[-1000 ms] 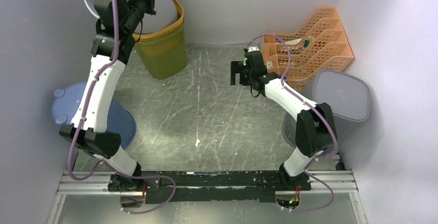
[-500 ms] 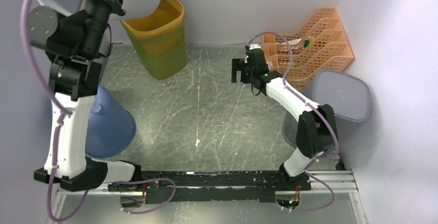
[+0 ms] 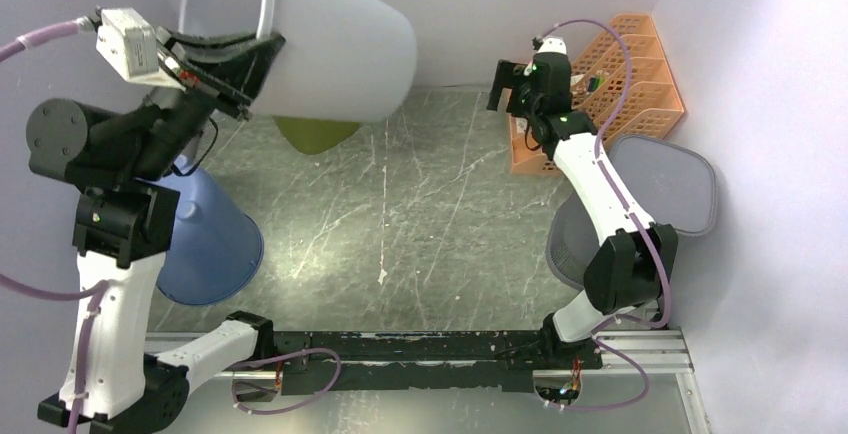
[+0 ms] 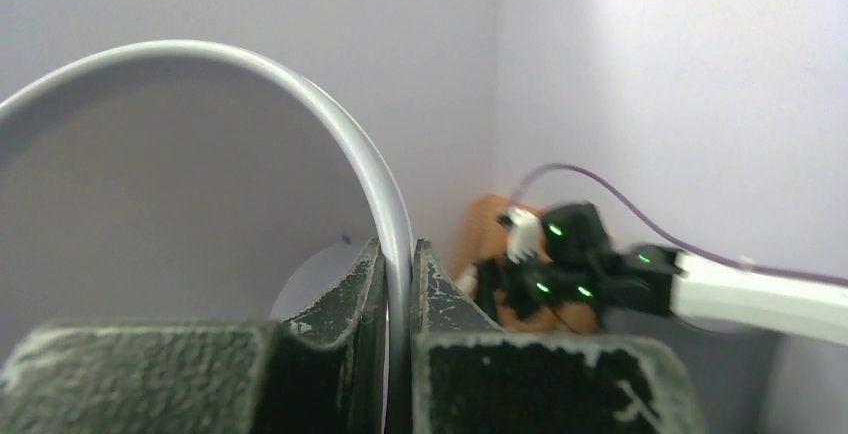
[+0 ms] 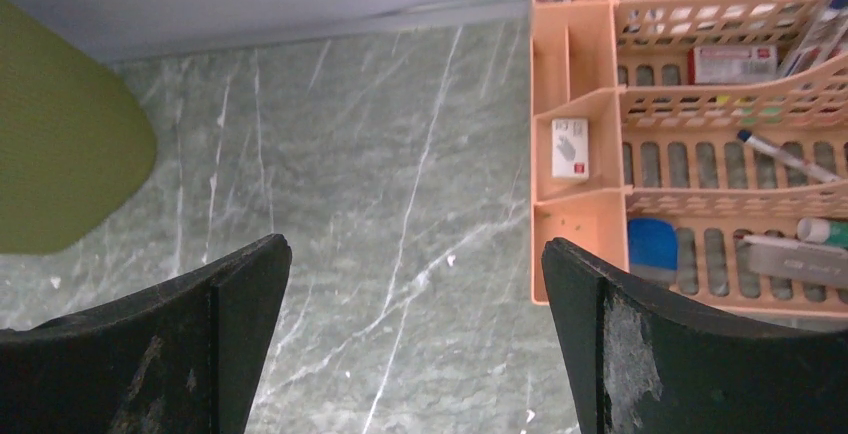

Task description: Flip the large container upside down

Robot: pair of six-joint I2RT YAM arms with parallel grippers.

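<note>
The large container, a pale white bin, hangs high over the back left of the floor. It is tipped onto its side with its mouth to the left and its base to the right. My left gripper is shut on its rim. The left wrist view shows the thin grey rim pinched between the two fingers of the left gripper, and the inside of the bin fills the left of that view. My right gripper is open and apart from it, near the orange rack; nothing sits between the jaws of the right gripper.
A yellow-green bin stands mostly hidden beneath the lifted container. A blue bucket sits upside down at the left. An orange desk rack with small items stands back right, with a grey lidded bin in front of it. Walls close in on three sides.
My left arm has swung up with the container, which now lies tipped on its side over the yellow-green bin. My right arm has moved back and right towards the orange rack.
</note>
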